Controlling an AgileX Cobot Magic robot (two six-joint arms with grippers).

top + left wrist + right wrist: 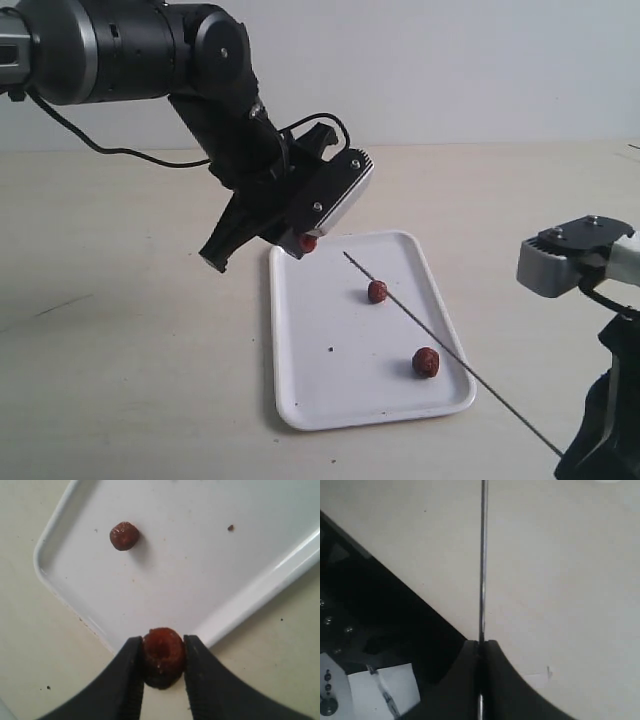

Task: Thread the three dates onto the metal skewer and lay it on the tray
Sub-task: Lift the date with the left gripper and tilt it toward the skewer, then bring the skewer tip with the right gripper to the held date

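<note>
One date (162, 652) in my left pincer (305, 243), the metal skewer (440, 345) in my right pincer (481, 647).

My left pincer is hanging over the far left corner of the tray (300, 385), narrowed onto the date's two sides. My right pincer is clamping tight on the skewer's near end, off the tray at the near right, and the rod is slanting up over the tray with its tip pointing far and left. The far date (377, 291) is lying on the tray beside the rod, near its tip, in the exterior view; I cannot tell whether they are touching. The near date (426, 362) is lying just left of the rod, by the tray's near right corner. The tray is sitting on the table (130, 330).
</note>
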